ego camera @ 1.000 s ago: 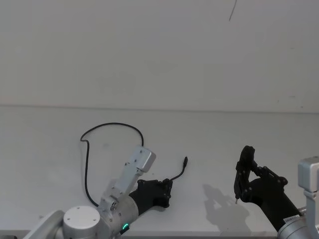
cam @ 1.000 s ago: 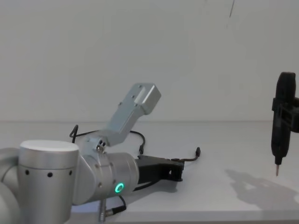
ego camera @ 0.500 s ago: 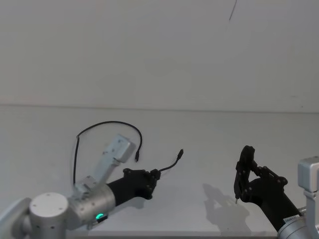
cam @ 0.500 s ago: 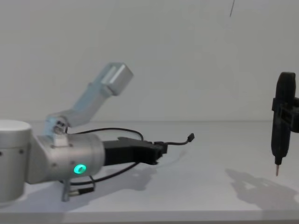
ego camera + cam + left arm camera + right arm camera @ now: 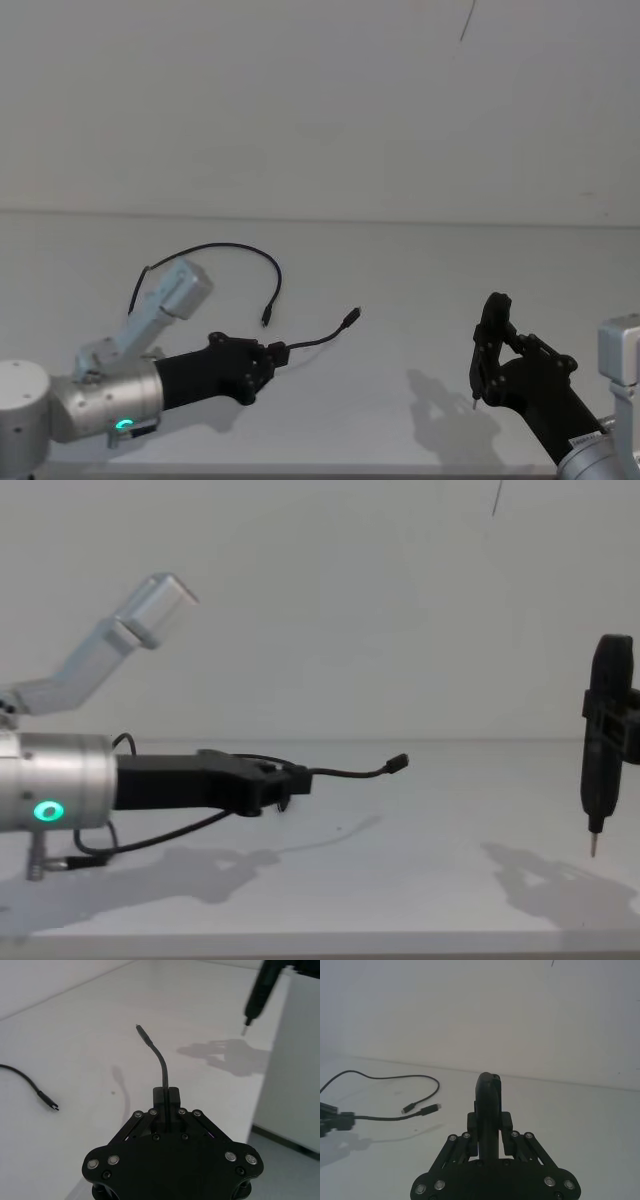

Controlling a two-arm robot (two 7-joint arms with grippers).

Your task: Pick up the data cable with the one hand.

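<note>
1. Data cable [image 5: 235, 247]: thin black cord, small dark plug at each end; one end held aloft, plug jutting forward, the rest looping back.
2. Left gripper [image 5: 274, 352]: matte black, two fingers clamped on the cable behind that plug.

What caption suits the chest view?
Left end effector holds the data cable, plug end airborne; right end effector holds a pen-like tool.
</note>
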